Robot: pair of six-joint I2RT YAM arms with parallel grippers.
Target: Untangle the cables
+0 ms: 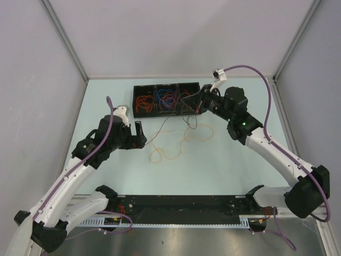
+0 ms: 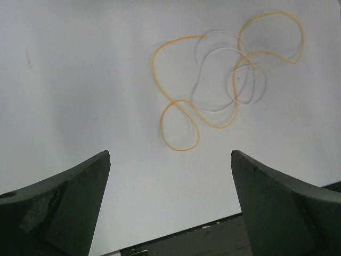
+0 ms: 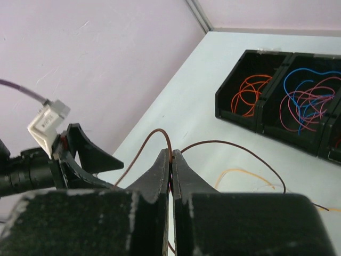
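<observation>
Pinching a thin brown cable between jaws that are pressed tight together, the right gripper is hovering at the far side of the table. It is sitting just by the right-hand compartment of the black tray. The cable is arching up out of the grip on both sides and drooping away toward the table surface.

The left gripper is hanging over the middle of the table with its jaws standing wide apart and nothing between them. Ahead of its fingertips, near but not touching, an orange-yellow cable and a white cable are lying in loose loops that are crossing each other several times. In the top view this heap is sitting to the right of the left gripper and nearer than the tray. A thin dark cable is running from just beside that gripper toward the tray; whether it is the brown one is not clear.

Orange cables are curling in the tray's left compartment, and blue and pink cables are filling the middle one.

These wires are looking very light and limp, so a pull on one is likely dragging its neighbours along wherever they are crossing. The smooth sheath is probably sliding in a shallow pinch, so the jaws need to be closing squarely across the strand. The best hold is looking like an outer loop or free end, such as the orange-yellow curl nearest the left gripper, away from the crossings with the white cable.
</observation>
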